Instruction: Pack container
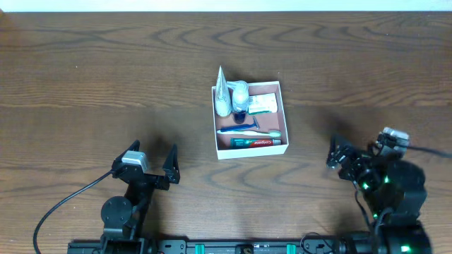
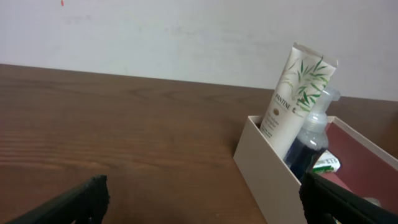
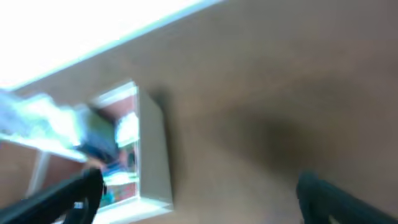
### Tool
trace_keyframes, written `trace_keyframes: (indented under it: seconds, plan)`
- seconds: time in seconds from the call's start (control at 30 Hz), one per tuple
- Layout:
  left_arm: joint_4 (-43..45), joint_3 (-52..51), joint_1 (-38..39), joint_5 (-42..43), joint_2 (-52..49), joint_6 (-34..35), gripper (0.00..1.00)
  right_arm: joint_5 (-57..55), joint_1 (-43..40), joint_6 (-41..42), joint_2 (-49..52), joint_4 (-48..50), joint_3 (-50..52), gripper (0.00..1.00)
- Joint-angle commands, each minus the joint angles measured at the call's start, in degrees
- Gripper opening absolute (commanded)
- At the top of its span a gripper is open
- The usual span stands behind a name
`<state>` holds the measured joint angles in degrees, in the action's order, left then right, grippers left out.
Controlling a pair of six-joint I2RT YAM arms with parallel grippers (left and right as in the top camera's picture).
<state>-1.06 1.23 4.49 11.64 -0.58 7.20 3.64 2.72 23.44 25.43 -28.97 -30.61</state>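
Pantene tube (image 2: 291, 99) and Colgate toothpaste (image 1: 259, 142) in the container (image 1: 251, 153); left gripper (image 1: 153, 158) and right gripper (image 3: 199, 186), jaws wide apart, empty.

Blurred: container (image 3: 152, 155) at left on wooden table (image 3: 267, 93) (contents smeared, colours only); jaws wide apart at bottom corners

Lab setup: wooden table (image 1: 70, 63), white wall (image 2: 155, 37)

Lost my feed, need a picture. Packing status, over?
Left gripper open, empty. Right gripper open, empty. Container mid-table, holding tube, bottle, toothbrush, toothpaste. Nothing between grippers and it.
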Motion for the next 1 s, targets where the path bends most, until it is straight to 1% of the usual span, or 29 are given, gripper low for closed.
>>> trace_keyframes:
  seconds: [0.0,0.07,0.17,0.3,0.43,0.53,0.7,0.8,0.97]
  plan:
    - [-1.9,-1.0,-0.3,0.8,0.3,-1.0,0.98,5.0,-0.2,-7.1,-5.4,10.9,7.1,0.99]
    - [-1.9,-1.0,-0.3,0.8,0.3,-1.0,0.98,5.9,-0.2,-11.1,-9.6,20.2,12.3,0.99]
    - [-1.9,-1.0,-0.3,0.8,0.3,-1.0,0.98,5.9,-0.6,-15.1,-13.8,24.7,16.2,0.99]
    - [-1.9,-1.0,-0.3,0.8,0.3,-1.0,0.98,5.8,-2.1,-19.0,-18.8,25.3,19.8,0.99]
    - [-1.9,-1.0,-0.3,0.8,0.3,-1.0,0.98,5.6,-3.7,-19.3,-22.4,26.0,23.1,0.99]
    - [-1.9,-1.0,-0.3,0.8,0.3,-1.0,0.98,5.5,-4.0,-19.3,-24.6,29.2,25.9,0.99]
    - [-1.9,-1.0,-0.3,0.8,0.3,-1.0,0.98,5.2,-4.0,-19.5,-25.1,33.8,30.2,0.99]
    - [-1.9,-1.0,-0.3,0.8,0.3,-1.0,0.98,4.7,-4.0,-21.4,-25.1,32.4,30.3,0.99]
    - [-1.9,-1.0,-0.3,0.8,0.3,-1.0,0.98,4.7,-4.0,-27.7,-25.1,30.5,30.3,0.99]
